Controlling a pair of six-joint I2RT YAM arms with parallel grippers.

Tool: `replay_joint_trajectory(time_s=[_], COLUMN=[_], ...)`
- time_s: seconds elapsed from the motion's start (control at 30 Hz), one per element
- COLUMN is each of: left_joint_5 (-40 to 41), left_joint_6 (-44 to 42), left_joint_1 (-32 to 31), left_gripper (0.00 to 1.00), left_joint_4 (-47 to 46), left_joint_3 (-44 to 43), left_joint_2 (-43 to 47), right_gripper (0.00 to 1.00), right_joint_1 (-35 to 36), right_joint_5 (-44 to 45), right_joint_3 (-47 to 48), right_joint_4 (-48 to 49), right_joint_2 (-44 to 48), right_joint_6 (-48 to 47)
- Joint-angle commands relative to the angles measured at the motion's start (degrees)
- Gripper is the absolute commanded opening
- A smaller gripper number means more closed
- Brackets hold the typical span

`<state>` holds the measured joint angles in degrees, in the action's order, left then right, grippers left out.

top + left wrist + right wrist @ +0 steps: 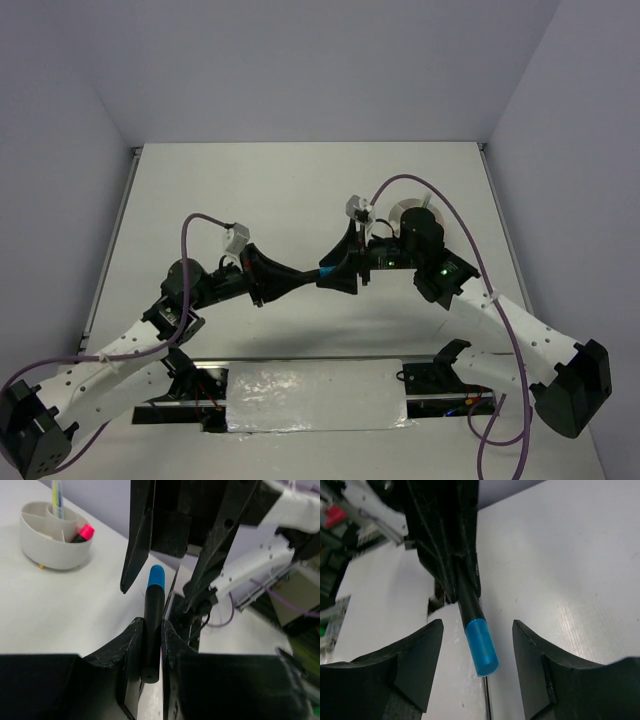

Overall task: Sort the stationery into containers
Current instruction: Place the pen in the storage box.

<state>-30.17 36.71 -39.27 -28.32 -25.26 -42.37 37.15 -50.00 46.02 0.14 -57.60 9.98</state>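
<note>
Above the middle of the table my two grippers meet tip to tip. My left gripper (303, 278) (151, 625) is shut on the black body of the blue-ended marker (154, 615). The marker's blue cap (482, 647) pokes out between the fingers of my right gripper (477, 630) (332, 274), which stands open around it without touching. The round white container (52, 535) (413, 212) sits at the far right, partly hidden behind the right arm. A pink-ended highlighter (85, 531) and a thin pale pen (57, 500) stand in its compartments.
A crinkled clear-wrapped sheet (315, 395) lies on the rail at the near edge between the arm bases. Purple cables (470, 250) loop over both arms. White walls close in the table at the back and sides.
</note>
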Motion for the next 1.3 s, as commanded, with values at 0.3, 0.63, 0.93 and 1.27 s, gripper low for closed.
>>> replay_joint_trajectory(time_s=[0.3, 0.63, 0.93, 1.27], left_joint_5=[7.15, 15.31, 17.34, 16.20], left_joint_6=[21.91, 17.87, 15.94, 16.11], left_joint_1=[-1.87, -3.27, -3.36, -3.36], left_gripper=[0.00, 0.00, 0.00, 0.00], left_joint_4=[-31.09, -22.94, -20.11, -20.64], left_joint_3=[5.57, 5.39, 4.16, 4.07], left_joint_2=[-0.51, 4.83, 5.90, 5.02], right_gripper=[0.67, 0.62, 0.54, 0.31], right_joint_1=[-5.50, -4.28, 0.20, 0.82], right_joint_5=[8.89, 7.81, 8.51, 7.90], right_joint_3=[-10.59, -12.80, -12.18, -9.72], right_joint_4=[44.65, 51.37, 50.22, 52.32], right_joint_2=[4.18, 4.78, 3.82, 0.21], right_joint_6=[33.51, 38.98, 37.49, 37.57])
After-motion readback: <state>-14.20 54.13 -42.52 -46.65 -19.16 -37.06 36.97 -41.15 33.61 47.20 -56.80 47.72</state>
